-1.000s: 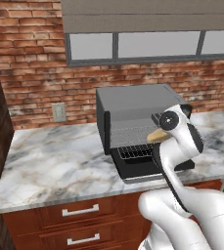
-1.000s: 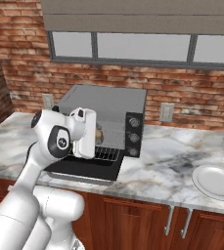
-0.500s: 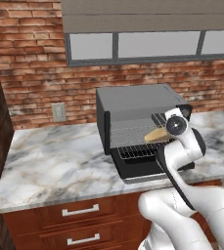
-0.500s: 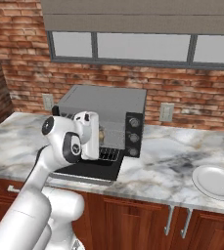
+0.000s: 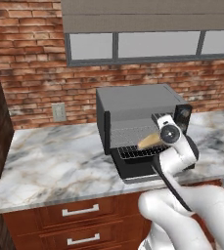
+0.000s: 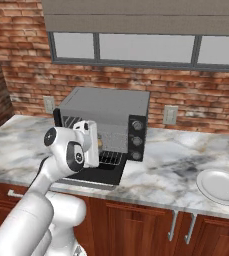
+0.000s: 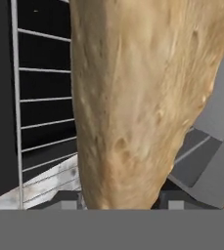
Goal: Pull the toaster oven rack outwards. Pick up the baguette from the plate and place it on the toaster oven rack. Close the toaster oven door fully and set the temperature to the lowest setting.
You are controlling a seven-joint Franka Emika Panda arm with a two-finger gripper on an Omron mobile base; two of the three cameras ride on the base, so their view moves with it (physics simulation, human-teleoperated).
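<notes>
Glossy white rounded arm links; dark grey joint discs; black cable along forearm

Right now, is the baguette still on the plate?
No. The plate sits bare on the counter, and the baguette is up at the oven's open front.

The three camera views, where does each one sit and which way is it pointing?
Left base view: behind the arm's left, facing the boxy dark grey toaster oven; white arm rises lower right.
Right base view: behind the arm's right, facing the same oven; arm rises lower left, round white plate at right.
Hand view: on the hand, looking along the held tan baguette over the silver wire rack.
Both base views share oven, open black door and marble counter.
</notes>
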